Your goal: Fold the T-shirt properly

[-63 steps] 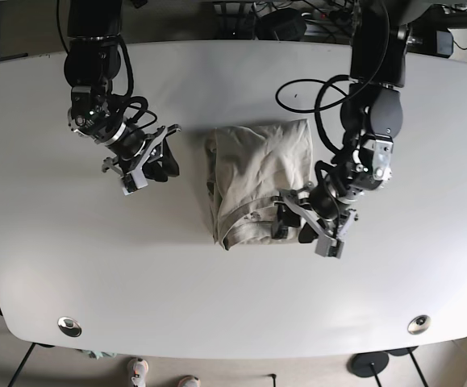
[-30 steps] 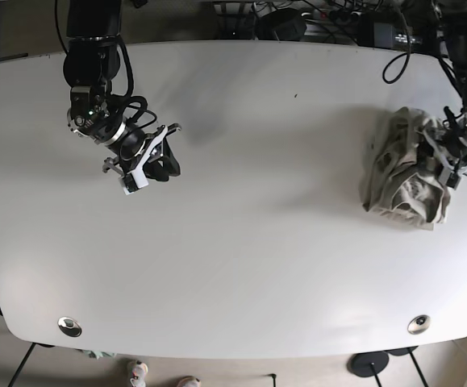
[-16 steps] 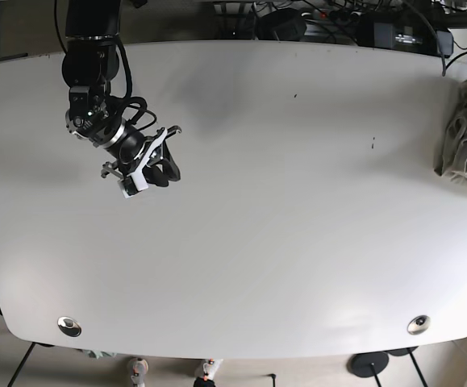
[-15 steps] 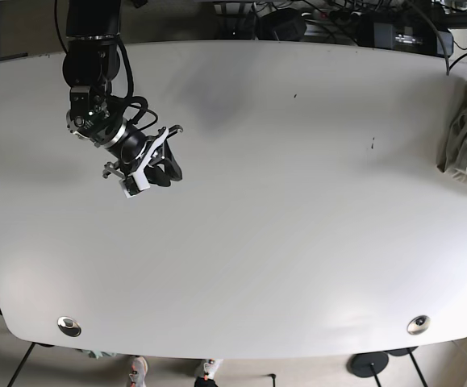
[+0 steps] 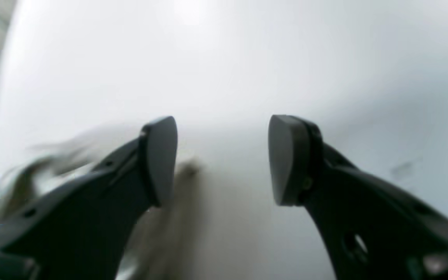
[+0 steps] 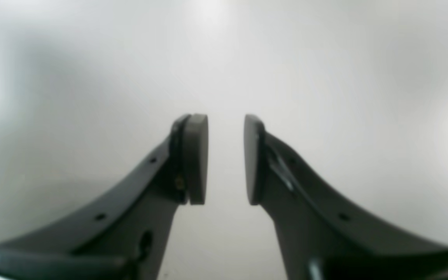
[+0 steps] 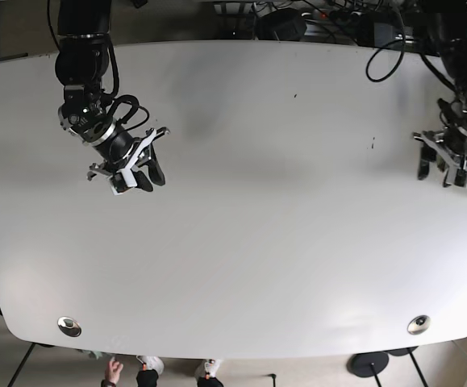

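The T-shirt is a blurred beige heap (image 5: 169, 225) in the left wrist view, low and left, behind my left gripper's left finger. I cannot make it out in the base view. My left gripper (image 5: 223, 159) is open and empty. In the base view it (image 7: 439, 171) hangs over the white table (image 7: 257, 201) at the right edge. My right gripper (image 7: 140, 179) is over the table's far left. In the right wrist view it (image 6: 226, 159) shows a narrow gap between its pads with nothing in it, only bare table below.
Cables and black equipment (image 7: 298, 20) lie beyond the far edge. Round metal fittings sit at the front left (image 7: 69, 326) and front right (image 7: 418, 324). A person's feet (image 7: 148, 372) show below the front edge.
The left gripper carried the shirt from the table's middle off to the right edge. It has let go and come back over the table, open. The right arm shifted slightly left.
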Available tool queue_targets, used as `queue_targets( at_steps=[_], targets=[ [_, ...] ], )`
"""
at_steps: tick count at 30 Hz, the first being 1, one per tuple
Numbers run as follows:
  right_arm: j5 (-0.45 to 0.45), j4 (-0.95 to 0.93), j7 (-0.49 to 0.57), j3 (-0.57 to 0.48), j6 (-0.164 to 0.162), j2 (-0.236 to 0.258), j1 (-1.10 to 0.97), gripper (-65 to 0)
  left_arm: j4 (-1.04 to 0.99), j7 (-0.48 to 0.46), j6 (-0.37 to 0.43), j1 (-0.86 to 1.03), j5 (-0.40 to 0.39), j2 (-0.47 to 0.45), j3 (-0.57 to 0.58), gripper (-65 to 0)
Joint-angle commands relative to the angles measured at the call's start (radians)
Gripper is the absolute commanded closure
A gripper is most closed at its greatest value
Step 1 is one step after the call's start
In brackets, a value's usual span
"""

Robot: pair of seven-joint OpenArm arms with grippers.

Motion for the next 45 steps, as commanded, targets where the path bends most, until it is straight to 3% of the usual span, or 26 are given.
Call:
queue_targets(
  at_steps=[1,4,7,9,12,17,22,27,32,34,39,45],
  targets=[
    [-0.022,-0.013,0.092,0.005,-0.024,0.007,-0.003,-15.2,0.063,-0.021,0.045,-0.012,-0.013,0.037,0.013,-33.8],
    [-0.028,-0.05,0.198,0.006,-0.059,0.017,-0.032,-15.2,0.113,-0.075,0.114,-0.012,0.003,0.168,0.044,-33.5],
    [-0.032,-0.067,0.272,0.026,-0.078,0.017,-0.064,-15.2,0.113,-0.21,0.16,-0.003,0.116,0.289,0.104,-30.0],
    [-0.029,-0.067,0.282,0.065,-0.07,0.016,-0.084,-15.2,0.118,-0.287,0.172,0.029,0.2,0.375,0.15,-29.4],
    [-0.028,-0.055,0.285,0.089,-0.068,0.019,-0.115,-15.2,0.147,-0.298,0.172,0.074,0.243,0.439,0.181,-29.3],
    [-0.025,0.025,0.285,0.131,-0.068,0.021,-0.201,-15.2,0.262,-0.298,0.171,0.213,0.245,0.527,0.182,-29.3],
    [-0.025,0.039,0.282,0.126,-0.068,0.013,-0.23,-15.2,0.32,-0.293,0.171,0.287,0.245,0.528,0.182,-29.3],
    [-0.025,0.04,0.284,0.129,-0.068,0.017,-0.253,-15.2,0.437,-0.117,0.169,0.333,0.243,0.525,0.181,-29.4],
    [-0.025,0.04,0.284,0.128,-0.068,0.01,-0.259,-15.2,0.443,-0.11,0.169,0.328,0.243,0.524,0.181,-29.3],
    [-0.003,0.144,0.296,0.137,-0.07,0.009,-0.424,-14.6,0.504,-0.113,0.177,0.481,0.241,0.539,0.209,-30.0],
    [0.042,0.228,0.308,0.149,-0.07,0.014,-0.576,-14.3,0.553,-0.114,0.177,0.618,0.23,0.542,0.217,-29.8],
    [0.024,0.232,0.267,0.143,-0.07,0.005,-0.539,-15.2,0.534,-0.089,0.169,0.607,0.245,0.537,0.214,-29.3]
  ],
)
